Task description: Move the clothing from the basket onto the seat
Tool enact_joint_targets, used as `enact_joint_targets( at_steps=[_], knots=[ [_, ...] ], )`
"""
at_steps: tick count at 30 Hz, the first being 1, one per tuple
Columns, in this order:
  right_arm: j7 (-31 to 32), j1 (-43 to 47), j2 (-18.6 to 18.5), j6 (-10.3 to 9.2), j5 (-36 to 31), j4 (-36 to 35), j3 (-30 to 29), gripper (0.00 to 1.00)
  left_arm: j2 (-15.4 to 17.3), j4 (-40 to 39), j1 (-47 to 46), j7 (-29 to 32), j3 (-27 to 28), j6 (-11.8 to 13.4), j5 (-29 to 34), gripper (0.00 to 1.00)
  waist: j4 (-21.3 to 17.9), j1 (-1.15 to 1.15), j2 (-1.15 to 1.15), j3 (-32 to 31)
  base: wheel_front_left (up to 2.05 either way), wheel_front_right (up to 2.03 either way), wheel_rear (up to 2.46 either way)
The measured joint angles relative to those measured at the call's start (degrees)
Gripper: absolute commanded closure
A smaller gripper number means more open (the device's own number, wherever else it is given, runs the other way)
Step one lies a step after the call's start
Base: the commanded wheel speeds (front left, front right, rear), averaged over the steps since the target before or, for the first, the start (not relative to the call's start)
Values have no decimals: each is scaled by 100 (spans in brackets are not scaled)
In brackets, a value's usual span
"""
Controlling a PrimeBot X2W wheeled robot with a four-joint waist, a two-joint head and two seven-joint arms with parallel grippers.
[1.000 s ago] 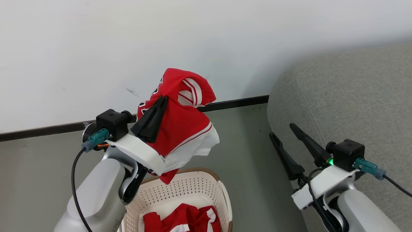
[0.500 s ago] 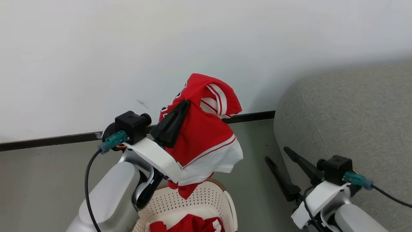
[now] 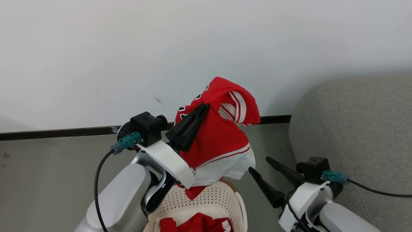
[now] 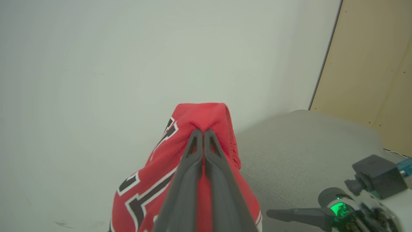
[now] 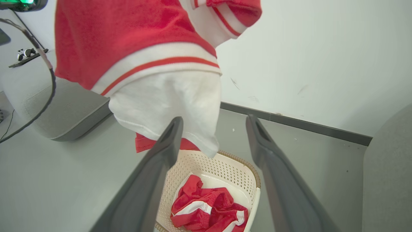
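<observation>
Left gripper (image 3: 206,106) clamped on red jersey (image 3: 219,141), above basket (image 3: 209,196) | right gripper (image 3: 258,163) spread, beside sofa (image 3: 354,129) | second garment (image 3: 196,224) in basket | wall (image 3: 128,48) behind

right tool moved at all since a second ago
Yes. The right tool has shifted left in the head view, off the sofa edge it overlapped before and toward the hanging jersey.

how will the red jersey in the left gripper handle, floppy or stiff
Likely floppy: the red jersey drapes in folds from the left gripper, its white hem sagging above the basket. Probably light: a pinch on one fold carries it. It may slump on the sofa.
</observation>
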Motion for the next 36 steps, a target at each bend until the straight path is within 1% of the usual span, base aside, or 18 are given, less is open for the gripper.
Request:
enact_joint_targets(
  at_steps=[6, 11, 18, 23, 24, 25, 26, 27, 36],
  knots=[
    [1, -306, 23, 0, 259, 350, 478, 0, -21, -168, 2, 74, -110, 0, -46, 100, 178, 0, 0, 17, 0, 0, 0],
    [1, -452, 85, 0, 526, 635, 755, 0, -53, -291, 2, 165, -178, 0, -83, 100, 325, 0, 0, 30, 0, 0, 0],
    [1, -758, 285, 0, 831, 678, 1214, 0, -90, -402, 3, 230, -259, 0, -147, 100, 527, 0, 0, 45, 0, 0, 0],
    [1, -946, 357, 0, 887, 690, 1324, 0, -114, -464, 14, 320, -354, 0, -190, 100, 658, 0, 0, 47, 0, 0, 0],
    [1, -990, 363, 0, 913, 703, 1344, 19, -123, -477, 20, 320, -370, 0, -215, 100, 681, 0, 0, 48, 0, 0, 0],
    [1, -1029, 368, 0, 934, 710, 1346, 57, -127, -489, 26, 326, -394, 0, -237, 100, 704, 0, 0, 47, 0, 0, 0],
    [1, -1057, 376, 0, 944, 708, 1343, 89, -130, -495, 35, 342, -413, 0, -257, 100, 726, 0, 0, 46, 0, 0, 0],
    [1, -1090, 385, 0, 970, 708, 1343, 100, -130, -495, 42, 370, -428, 0, -274, 100, 746, 0, 0, 46, 0, 0, 0],
    [1, -1147, 348, 0, 1027, 638, 1215, 100, -87, -432, 103, 427, -431, 1, -300, 100, 855, 0, 0, 33, 0, 0, 0]
  ],
)
